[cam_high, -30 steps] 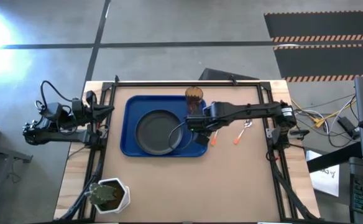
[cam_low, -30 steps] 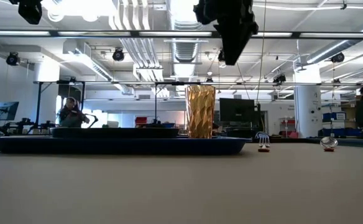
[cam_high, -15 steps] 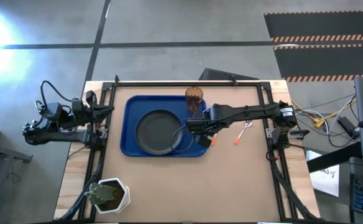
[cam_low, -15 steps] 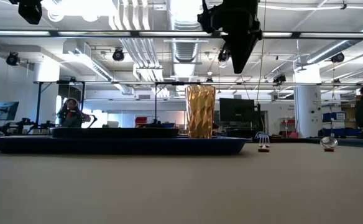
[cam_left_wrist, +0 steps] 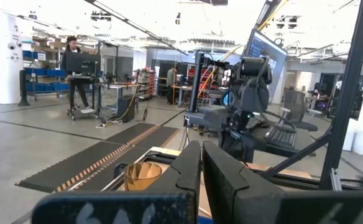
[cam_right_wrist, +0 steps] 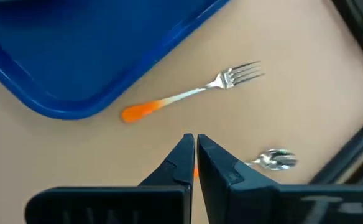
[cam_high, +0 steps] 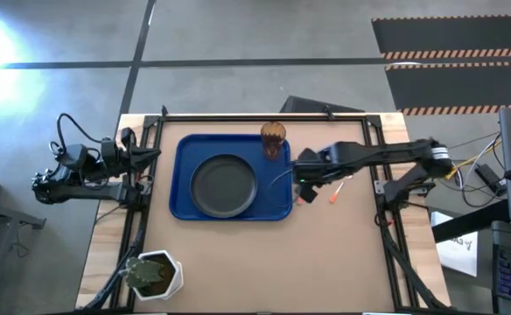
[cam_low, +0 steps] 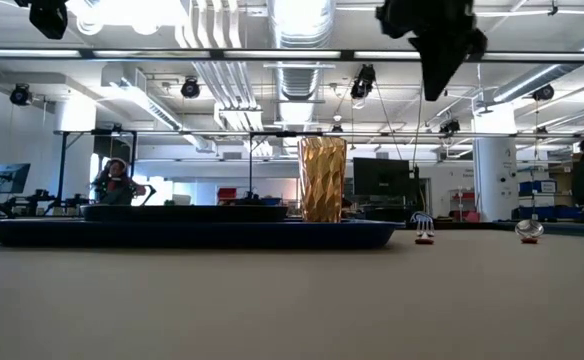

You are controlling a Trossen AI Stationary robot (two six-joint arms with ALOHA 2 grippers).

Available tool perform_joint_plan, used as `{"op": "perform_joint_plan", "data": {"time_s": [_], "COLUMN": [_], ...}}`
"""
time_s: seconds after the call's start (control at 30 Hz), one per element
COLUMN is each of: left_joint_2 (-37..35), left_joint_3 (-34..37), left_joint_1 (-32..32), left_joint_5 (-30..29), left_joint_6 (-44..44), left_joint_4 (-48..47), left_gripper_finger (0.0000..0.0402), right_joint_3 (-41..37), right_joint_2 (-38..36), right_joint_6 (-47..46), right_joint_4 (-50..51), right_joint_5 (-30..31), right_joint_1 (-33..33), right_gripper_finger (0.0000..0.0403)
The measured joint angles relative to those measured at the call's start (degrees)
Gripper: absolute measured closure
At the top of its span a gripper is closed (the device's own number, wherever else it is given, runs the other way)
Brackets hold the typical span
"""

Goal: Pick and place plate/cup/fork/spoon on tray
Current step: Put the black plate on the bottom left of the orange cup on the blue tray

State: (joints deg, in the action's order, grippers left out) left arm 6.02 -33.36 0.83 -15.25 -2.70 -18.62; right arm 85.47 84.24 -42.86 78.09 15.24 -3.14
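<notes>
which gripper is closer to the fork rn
Right. The right gripper hangs shut high over the table near the fork, beside the tray. The left gripper is parked shut off the table's far left edge.

A white pot (cam_high: 161,274) with a green plant sits at the table (cam_high: 238,262) corner.

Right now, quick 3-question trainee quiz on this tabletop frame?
1. True or false: the fork lies on the tray.
2. Which items are on the tray?
A. plate and cup
B. fork and spoon
C. plate only
3. Fill in: the right gripper hangs over the bare table beside the fork with its jaws ____.

Key:
1. False: it lies on the table just off the tray's corner.
2. A
3. shut, holding nothing. The left gripper waits, shut, at the table's left edge.
</notes>
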Motion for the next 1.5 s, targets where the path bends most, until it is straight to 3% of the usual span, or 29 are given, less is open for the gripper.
{"op": "perform_joint_plan", "data": {"time_s": [0.23, 0.47, 0.77, 0.87, 1.17, 1.5], "left_joint_2": [0.0, 0.0, 0.0, 0.0, 0.0, 0.0], "left_joint_3": [0.0, 0.02, 0.04, 0.07, 0.07, 0.07], "left_joint_1": [0.0, -0.01, -0.01, -0.01, 0.0, -0.01], "left_joint_5": [0.0, 0.0, -0.02, -0.02, -0.02, -0.01], "left_joint_6": [0.02, 0.02, 0.0, 0.0, -0.02, -0.04], "left_joint_4": [-0.04, -0.06, -0.01, -0.01, 0.0, 0.01], "left_gripper_finger": [0.0402, 0.0402, 0.0402, 0.0402, 0.0402, 0.0402], "right_joint_3": [-12.4, -19.52, -24.7, -22.84, -8.52, 5.77], "right_joint_2": [-9.64, -11.02, -5.92, -1.46, 15.68, 25.6], "right_joint_6": [-9.25, -13.55, -2.07, 0.9, 13.45, 23.02], "right_joint_4": [-11.87, -18.44, -52.45, -56.8, -55.06, -49.44], "right_joint_5": [-0.19, -0.21, -3.57, -6.2, -11.82, -14.3], "right_joint_1": [-3.67, -5.26, -4.79, -4.27, -0.44, 3.62], "right_gripper_finger": [0.0394, 0.0394, 0.0394, 0.0394, 0.0394, 0.0394]}}
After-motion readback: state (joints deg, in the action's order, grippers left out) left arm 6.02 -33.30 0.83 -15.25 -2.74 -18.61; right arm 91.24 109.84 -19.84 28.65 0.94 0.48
